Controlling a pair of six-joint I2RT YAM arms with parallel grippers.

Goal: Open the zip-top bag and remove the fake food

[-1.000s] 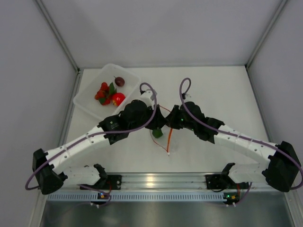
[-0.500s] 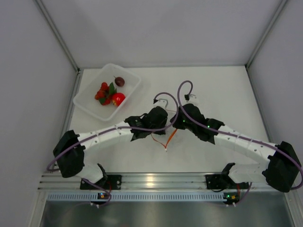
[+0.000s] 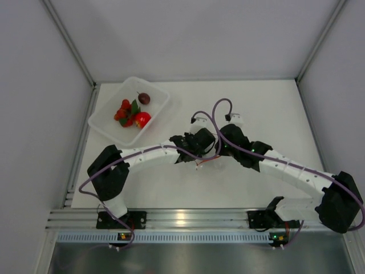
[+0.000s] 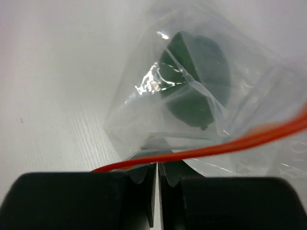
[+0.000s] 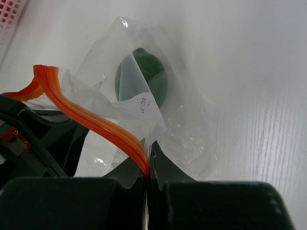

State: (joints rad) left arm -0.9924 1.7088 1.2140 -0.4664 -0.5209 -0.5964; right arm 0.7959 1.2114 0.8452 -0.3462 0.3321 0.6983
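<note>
Clear crinkly plastic, the zip-top bag (image 4: 139, 120) is pinched between both grippers over the middle of the white table (image 3: 274, 108). A second ago the left arm was bent back toward the tub and the bag's orange strip trailed down toward the near edge. Now the left arm is stretched further right, the two wrists sit nearly touching, and from above only a short bit of the strip shows between them.

Left gripper (image 4: 157, 191): jaws closed to a thin slit on the bag's edge, right at the orange-red zip strip (image 4: 230, 143), a thin glossy band bowed across the view. Right gripper (image 5: 147, 172): jaws clamped tight on the other run of the strip, which curls up and to the left.

One smooth, round, dark green ball (image 5: 141, 79) is in the bag, with a small white label (image 5: 139, 103) over it. The film is wrinkled, with bright glare creases.

The translucent rectangular tub (image 3: 111, 123) at far left is well apart from the bag. It holds a red tomato (image 3: 142, 119), a maroon ball (image 3: 144, 98) and a red berry cluster with green leaves (image 3: 124, 109).
</note>
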